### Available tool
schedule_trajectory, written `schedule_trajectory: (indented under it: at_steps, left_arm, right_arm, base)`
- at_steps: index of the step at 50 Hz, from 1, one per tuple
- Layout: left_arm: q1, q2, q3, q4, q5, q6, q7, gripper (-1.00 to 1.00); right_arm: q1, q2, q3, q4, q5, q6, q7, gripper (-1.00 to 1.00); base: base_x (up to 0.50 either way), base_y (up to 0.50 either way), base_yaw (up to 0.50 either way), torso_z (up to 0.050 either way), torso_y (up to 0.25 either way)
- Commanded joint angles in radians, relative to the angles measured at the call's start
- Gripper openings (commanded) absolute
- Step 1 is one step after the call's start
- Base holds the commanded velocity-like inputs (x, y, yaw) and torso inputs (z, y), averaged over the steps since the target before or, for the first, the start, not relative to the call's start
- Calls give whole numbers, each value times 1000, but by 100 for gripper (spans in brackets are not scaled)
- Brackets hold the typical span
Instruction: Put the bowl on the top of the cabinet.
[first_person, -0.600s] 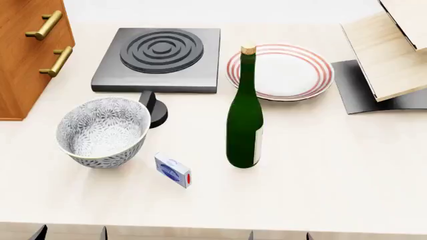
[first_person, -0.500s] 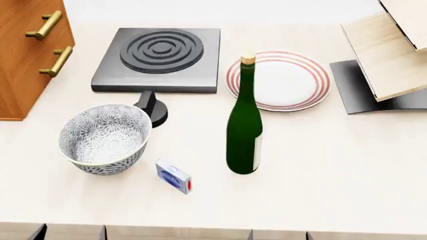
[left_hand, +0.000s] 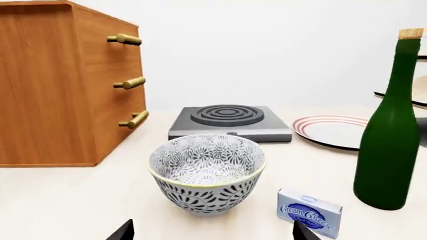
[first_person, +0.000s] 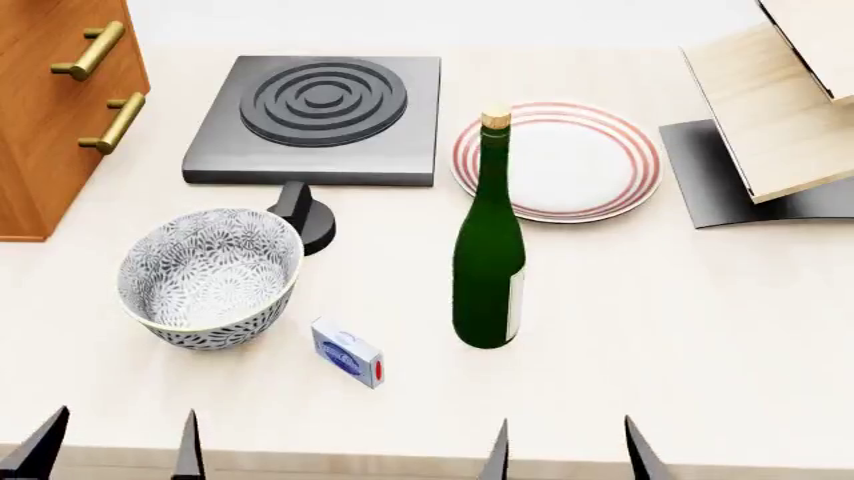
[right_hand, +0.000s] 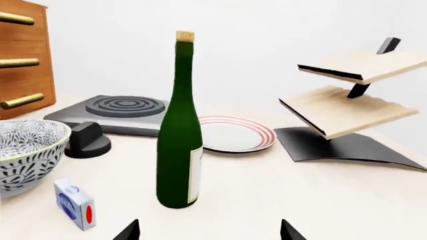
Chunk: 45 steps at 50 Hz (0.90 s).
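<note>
The bowl (first_person: 210, 278) stood upright on the counter near the front edge, clear of the cabinet (first_person: 60, 100) to its left, with the black knob (first_person: 307, 215) just behind it and the small blue box (first_person: 348, 354) just beside it; it looked rigid, smooth and breakable, so you would likely have done best pinching its rim wall. Your left gripper (first_person: 118, 450) and right gripper (first_person: 563, 450) both had their fingers spread apart, holding nothing, short of the bowl and the green bottle (first_person: 490, 250).

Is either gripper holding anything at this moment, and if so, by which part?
Nothing is held. The left gripper and right gripper are both open and empty; the bowl sits untouched on the table.
</note>
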Motion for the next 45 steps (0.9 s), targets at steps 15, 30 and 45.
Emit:
schedule_trajectory:
  at_steps: [15,30,45]
  left_arm:
    - [-86,-48,60,259,12,-225,-55,100]
    - [-90,-63,73,294,4,-247,-76,100]
    - [-78,-77,75,316,-16,-249,-91,100]
  right_arm:
    - [106,52,4,-331,2,270,32,100]
    - [100,70,-3,-297,10,228,44,100]
    - [93,80,-12,-310,15,224,57,100]
  base:
    - [0,0,0,0,0]
    - [0,0,0,0,0]
    - [0,272,0,0,0]
